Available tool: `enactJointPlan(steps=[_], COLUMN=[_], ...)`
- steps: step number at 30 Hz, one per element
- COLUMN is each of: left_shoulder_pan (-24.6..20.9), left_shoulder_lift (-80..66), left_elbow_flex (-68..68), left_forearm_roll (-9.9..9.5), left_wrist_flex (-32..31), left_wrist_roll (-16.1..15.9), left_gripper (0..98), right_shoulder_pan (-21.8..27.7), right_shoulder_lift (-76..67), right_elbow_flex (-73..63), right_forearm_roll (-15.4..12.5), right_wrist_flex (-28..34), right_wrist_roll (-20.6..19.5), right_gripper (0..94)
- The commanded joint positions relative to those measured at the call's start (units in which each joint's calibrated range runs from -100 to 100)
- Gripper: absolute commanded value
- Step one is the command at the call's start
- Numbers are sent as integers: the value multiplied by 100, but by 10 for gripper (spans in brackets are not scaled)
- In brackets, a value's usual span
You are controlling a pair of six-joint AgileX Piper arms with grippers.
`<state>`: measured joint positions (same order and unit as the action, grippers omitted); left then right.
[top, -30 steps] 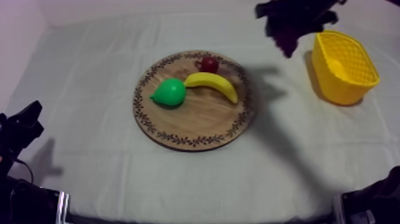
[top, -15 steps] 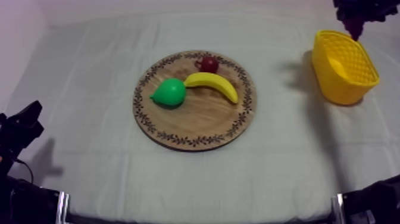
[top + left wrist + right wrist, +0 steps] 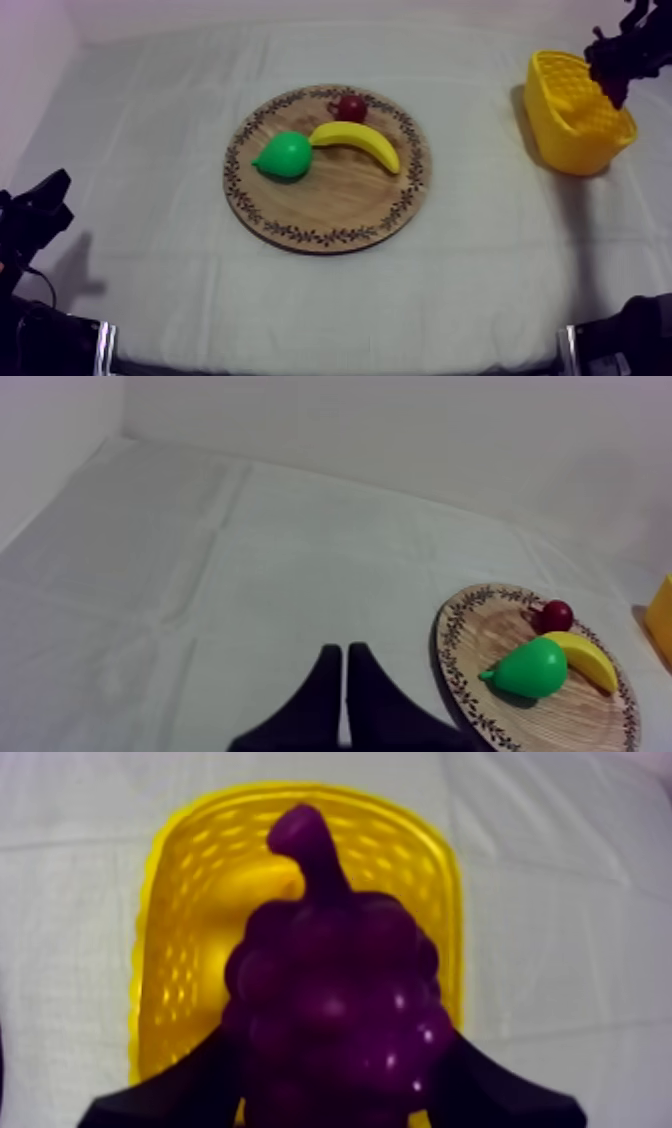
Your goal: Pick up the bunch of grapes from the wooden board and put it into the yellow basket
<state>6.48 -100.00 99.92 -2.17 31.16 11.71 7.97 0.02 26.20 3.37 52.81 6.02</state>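
Holds the bunch of grapes (image 3: 330, 982) in the right gripper (image 3: 335, 1087), black fingers (image 3: 170, 1087) clamped on both flanks of the cluster, stem pointing away from the wrist. Hangs right over the yellow basket (image 3: 180, 912), open mouth directly beneath the fruit and nothing in between. Looks like a light, rigid moulded toy: bumpy, glossy berries, probably a little slippery under smooth pads, unlikely to crush. Best taken across the broad middle of the cluster, as here, rather than by the thin stem, which seems apt to twist out. By the look of it, calls only for lowering and letting go inside the rim. Well apart from this gripper, across bare cloth: the round wooden board (image 3: 330, 215) carrying a green pear (image 3: 285, 155), a banana (image 3: 358, 140) and a small red fruit (image 3: 351, 107). Farthest off, at the opposite side of the table: the left gripper (image 3: 345, 676), resting low, fingers pressed together into a narrow wedge on nothing.
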Motion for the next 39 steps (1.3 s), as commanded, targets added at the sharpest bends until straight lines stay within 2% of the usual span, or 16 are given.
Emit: enactJointPlan(steps=[1,9,11,16,21,26,39], left_shoulder_pan=[0,0,0,0,0,0,0], left_shoulder_lift=[0,0,0,0,0,0,0], left_elbow_flex=[-3,-3,-3,-3,-3,-3,-3], left_forearm_roll=[0,0,0,0,0,0,0], left_wrist_flex=[-3,-3,-3,-3,-3,-3,-3], left_wrist_roll=[-1,-1,-1,-1,-1,-1,-1], left_gripper=[1,1,1,1,1,1,1], right_shoulder_pan=[6,61,76,116,124,55,-29], right_shoulder_lift=[309,1271,1487,1844,1834,1310,-1606], right_elbow_flex=[2,-327,-497,-901,-961,-594,1048], right_forearm_roll=[-52,-169,-183,-208,-227,-124,-21], right_wrist_flex=[-8,-109,-24,158,43,-331,-1091], right_wrist_roll=[134,292,285,232,147,-30,-249], right_gripper=[377,419,470,668,742,726,577])
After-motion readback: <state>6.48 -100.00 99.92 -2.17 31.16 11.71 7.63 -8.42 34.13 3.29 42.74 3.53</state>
